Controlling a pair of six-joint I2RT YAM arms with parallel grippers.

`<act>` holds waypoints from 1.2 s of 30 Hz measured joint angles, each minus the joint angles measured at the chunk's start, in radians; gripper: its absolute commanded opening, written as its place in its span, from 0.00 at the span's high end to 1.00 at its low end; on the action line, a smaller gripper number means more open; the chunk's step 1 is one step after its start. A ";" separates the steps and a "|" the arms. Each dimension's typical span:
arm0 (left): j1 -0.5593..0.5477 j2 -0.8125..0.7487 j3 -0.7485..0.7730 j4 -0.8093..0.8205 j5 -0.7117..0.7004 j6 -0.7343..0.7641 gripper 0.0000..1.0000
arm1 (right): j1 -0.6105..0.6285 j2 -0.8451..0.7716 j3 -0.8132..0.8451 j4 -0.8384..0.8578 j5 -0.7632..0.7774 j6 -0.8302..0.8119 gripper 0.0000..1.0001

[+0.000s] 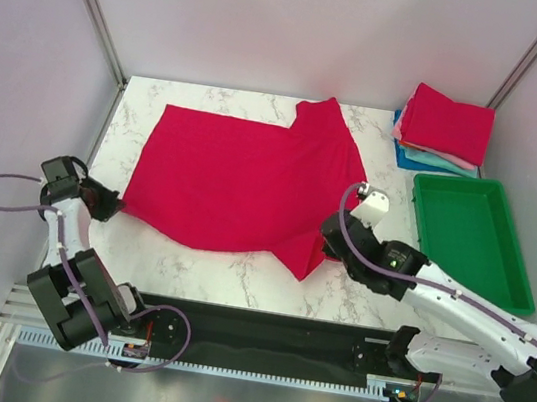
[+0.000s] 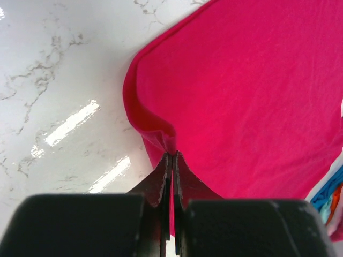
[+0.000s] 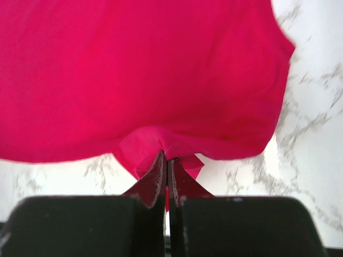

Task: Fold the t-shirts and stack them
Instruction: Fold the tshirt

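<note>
red t-shirt [image 1: 241,182] spread flat on marble worktop [image 1: 237,279], sleeves toward the right. left end effector [image 1: 113,206] at its near-left corner, right end effector [image 1: 327,252] at the near-right sleeve. folded t-shirt stack [image 1: 446,129] far right, red on top, just behind green tray [image 1: 518,289]

- Crimson t-shirt [image 1: 241,182] lies spread flat mid-bench, its near corners bunched.
- Folded t-shirts [image 1: 446,127], red over pink, teal and blue, sit stacked at the far right.
</note>
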State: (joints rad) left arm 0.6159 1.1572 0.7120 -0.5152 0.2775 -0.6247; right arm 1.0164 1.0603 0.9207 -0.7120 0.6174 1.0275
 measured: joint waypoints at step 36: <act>-0.168 0.669 0.555 -0.082 -0.042 0.051 0.98 | -0.613 0.518 0.215 0.294 -0.345 -0.458 1.00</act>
State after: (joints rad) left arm 0.4477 1.8267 1.2667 -0.5968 0.2356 -0.5739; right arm 0.4034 1.5787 1.1355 -0.4175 0.2722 0.5697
